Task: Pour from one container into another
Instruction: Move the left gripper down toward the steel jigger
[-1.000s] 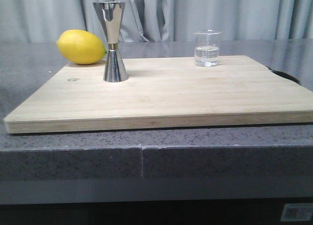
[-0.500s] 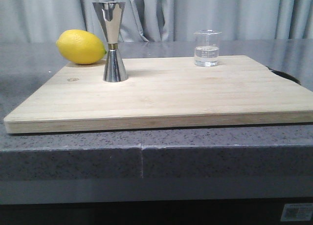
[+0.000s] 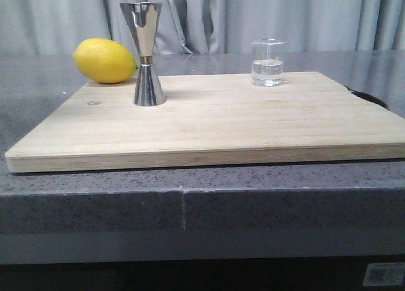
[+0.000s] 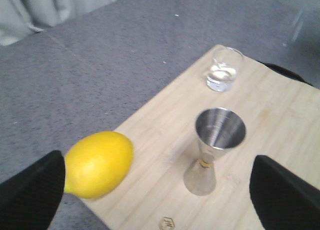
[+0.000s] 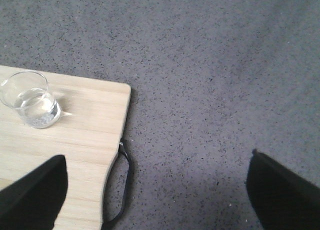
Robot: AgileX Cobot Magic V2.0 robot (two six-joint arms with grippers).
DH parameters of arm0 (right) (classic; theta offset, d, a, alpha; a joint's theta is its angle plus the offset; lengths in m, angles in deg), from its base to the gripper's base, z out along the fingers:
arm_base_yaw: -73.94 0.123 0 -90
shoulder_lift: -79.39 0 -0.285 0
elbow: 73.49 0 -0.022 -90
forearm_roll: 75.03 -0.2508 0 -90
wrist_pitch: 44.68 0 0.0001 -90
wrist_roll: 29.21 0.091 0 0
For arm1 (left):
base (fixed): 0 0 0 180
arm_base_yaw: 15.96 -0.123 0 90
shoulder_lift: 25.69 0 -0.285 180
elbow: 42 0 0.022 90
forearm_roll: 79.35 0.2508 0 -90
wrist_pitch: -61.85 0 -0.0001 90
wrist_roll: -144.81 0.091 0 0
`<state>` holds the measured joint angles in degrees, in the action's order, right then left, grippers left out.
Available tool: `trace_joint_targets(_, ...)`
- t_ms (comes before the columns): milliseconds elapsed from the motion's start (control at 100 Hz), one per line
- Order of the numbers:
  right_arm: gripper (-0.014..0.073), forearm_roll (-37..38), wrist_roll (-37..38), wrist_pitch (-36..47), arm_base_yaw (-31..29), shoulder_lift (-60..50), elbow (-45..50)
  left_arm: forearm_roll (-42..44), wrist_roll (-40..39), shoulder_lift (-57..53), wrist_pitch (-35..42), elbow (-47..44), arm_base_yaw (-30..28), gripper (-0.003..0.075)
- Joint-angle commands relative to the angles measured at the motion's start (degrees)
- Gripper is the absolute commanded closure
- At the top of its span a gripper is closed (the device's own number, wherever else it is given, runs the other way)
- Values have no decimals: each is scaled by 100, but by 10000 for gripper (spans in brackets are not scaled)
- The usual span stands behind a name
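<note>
The small clear glass beaker (image 3: 268, 62), holding some clear liquid, stands at the back right of the wooden board (image 3: 209, 123). The tall polished steel jigger (image 3: 145, 54) with its gold waist band stands upright at the board's back left. In the left wrist view the jigger (image 4: 214, 149) sits between the wide-apart fingers of my open left gripper (image 4: 157, 190), with the beaker (image 4: 224, 69) further off. My right gripper (image 5: 155, 192) hangs open over bare countertop, the beaker (image 5: 31, 99) off to one side on the board. Neither gripper shows in the front view.
A yellow lemon (image 3: 105, 61) lies behind the board's back left corner, close to the jigger. The board rests on a grey speckled counter (image 3: 190, 196) and has a dark handle strap (image 5: 122, 187) at its right end. Grey curtains hang behind.
</note>
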<state>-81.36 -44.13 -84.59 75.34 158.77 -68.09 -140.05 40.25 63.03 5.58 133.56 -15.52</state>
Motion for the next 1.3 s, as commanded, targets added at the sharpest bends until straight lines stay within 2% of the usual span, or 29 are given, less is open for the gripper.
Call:
trace_joint_targets(0, -63, 29, -65, 516, -27, -114, -67, -1143, 1160, -185, -282, -310, 8, 27)
trace_joint_targets(80, -63, 29, -114, 516, -27, -114, -67, -1578, 1858, -185, -362, -680, 8, 29)
trace_joint_targets(220, -63, 29, -180, 526, -27, -114, -50, -2074, 2422, -150, -394, -1111, 8, 29)
trace_joint_targets(460, -63, 29, -180, 584, -27, -110, 35, -2169, 2430, 127, -101, -1250, 20, 29)
trace_joint_targets(780, -63, 29, -180, 687, -27, -110, 35, -2229, 2305, 443, -510, -1250, 192, 29)
trace_joint_targets(930, -63, 39, -180, 687, -27, -110, 41, -2357, 2783, 682, -901, -1250, 192, 29)
trace_joint_targets(1150, -63, 39, -270, 702, -27, -77, 76, -2528, 3130, 1057, -980, -1250, 192, 29)
trace_joint_targets(1290, -63, 39, -466, 1184, -27, -77, 377, -2701, 3381, 1266, -1126, -1250, 192, 29)
